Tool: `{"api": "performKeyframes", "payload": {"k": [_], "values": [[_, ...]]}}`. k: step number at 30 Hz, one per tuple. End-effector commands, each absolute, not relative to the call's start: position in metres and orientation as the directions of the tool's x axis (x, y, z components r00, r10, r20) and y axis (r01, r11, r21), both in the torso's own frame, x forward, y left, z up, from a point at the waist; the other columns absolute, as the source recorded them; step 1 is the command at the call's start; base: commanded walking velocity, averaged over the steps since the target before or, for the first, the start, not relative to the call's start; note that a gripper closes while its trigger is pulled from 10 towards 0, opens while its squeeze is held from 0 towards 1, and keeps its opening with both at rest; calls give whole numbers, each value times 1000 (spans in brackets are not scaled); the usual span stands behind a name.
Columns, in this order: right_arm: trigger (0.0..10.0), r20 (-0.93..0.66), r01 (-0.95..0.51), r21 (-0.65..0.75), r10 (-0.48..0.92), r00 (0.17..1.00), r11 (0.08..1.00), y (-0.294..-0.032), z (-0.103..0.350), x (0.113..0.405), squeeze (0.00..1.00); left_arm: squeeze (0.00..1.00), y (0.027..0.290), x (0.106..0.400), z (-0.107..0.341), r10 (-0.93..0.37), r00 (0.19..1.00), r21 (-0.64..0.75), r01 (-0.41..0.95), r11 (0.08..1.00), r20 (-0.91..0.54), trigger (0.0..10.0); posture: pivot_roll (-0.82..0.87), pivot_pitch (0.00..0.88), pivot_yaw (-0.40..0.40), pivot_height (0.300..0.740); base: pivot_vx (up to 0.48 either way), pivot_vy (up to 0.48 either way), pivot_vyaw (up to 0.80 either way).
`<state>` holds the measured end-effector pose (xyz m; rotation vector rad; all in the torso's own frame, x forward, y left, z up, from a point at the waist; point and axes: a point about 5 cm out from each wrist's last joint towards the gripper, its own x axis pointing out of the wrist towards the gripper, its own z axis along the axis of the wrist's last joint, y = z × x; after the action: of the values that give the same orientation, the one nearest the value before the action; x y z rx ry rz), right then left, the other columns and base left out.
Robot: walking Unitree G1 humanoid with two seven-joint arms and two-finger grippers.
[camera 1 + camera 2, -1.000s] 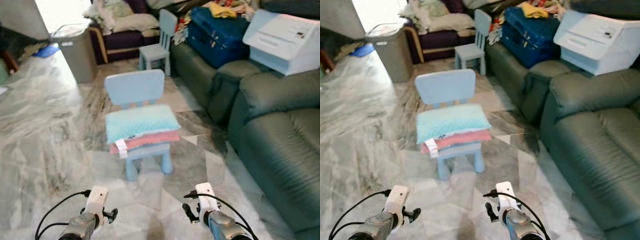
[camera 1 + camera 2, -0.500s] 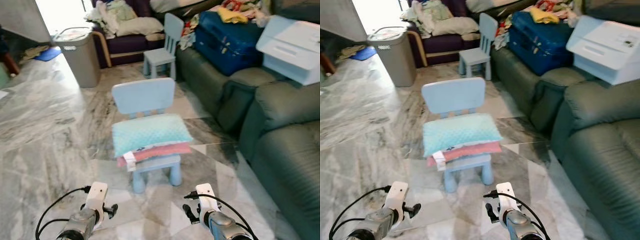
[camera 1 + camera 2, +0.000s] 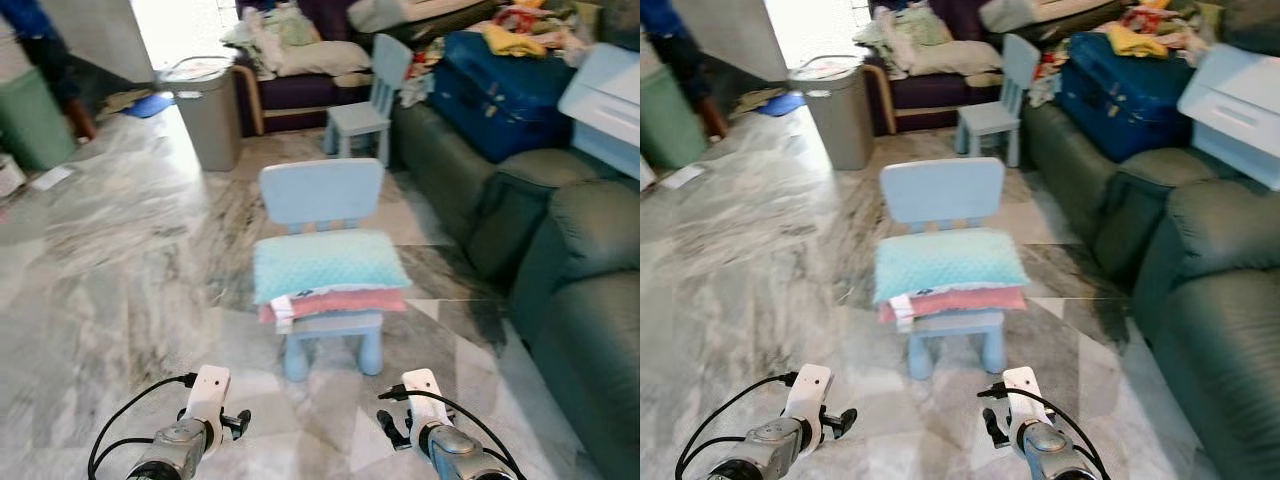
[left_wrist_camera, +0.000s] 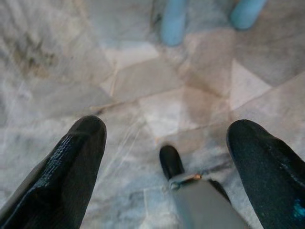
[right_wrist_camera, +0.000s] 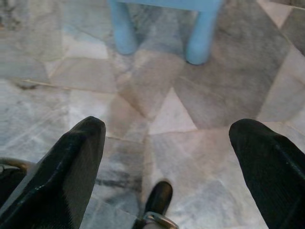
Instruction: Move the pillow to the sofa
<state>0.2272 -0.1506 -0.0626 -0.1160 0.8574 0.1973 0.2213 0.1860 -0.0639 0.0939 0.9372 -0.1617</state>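
Pillow [image 3: 328, 264], pale teal, lies flat on seat of small light-blue kids' chair [image 3: 322, 192], stacked on a pink pillow [image 3: 340, 301] w/ white tag at its left end. Long axis runs left-right across the seat, parallel to chair back; both ends overhang the seat edges a bit. Chair stands on marble floor [image 3: 120, 260], chair back on the far side from robot. Dark green leather sofa [image 3: 590, 300] sits to the right, well apart from the pillow. Second small blue chair [image 3: 370, 95] further back, grey laundry bin [image 3: 205, 105] behind-left.

Left gripper [image 4: 167, 143] high over the floor, fingers [image 4: 71, 162] spread wide, holding nothing. Right gripper [image 5: 167, 143] likewise, fingers [image 5: 76, 157] wide apart, empty, chair legs just ahead of it. Both well short of the pillow.
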Motion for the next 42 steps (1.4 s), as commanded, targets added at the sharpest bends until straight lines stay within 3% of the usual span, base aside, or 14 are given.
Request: {"api": "performKeyframes", "payload": {"k": [1, 8, 26, 42], "values": [[10000, -760, -215, -23, 123, 638, 976, -152, -62, 228, 0, 0, 189, 224, -62, -84, 586, 25, 175, 984, -806, 10000, -71, 0, 55, 740, 0, 0, 0], [10000, -761, -210, -19, 122, 637, 978, -152, -62, 228, 0, 0, 189, 224, -62, -84, 585, 25, 176, 984, -807, 10000, -71, 0, 55, 740, 0, 0, 0], [10000, -761, -215, -26, 120, 637, 976, -152, -62, 228, 0, 0, 189, 225, -62, -86, 587, 23, 176, 984, -805, 10000, -71, 0, 53, 740, 0, -305, 0], [10000, -761, -214, -25, 120, 637, 976, -153, -62, 228, 0, 0, 189, 225, -61, -88, 596, 3, 151, 989, -798, 10000, -69, 0, 52, 740, 0, 0, 0]]}}
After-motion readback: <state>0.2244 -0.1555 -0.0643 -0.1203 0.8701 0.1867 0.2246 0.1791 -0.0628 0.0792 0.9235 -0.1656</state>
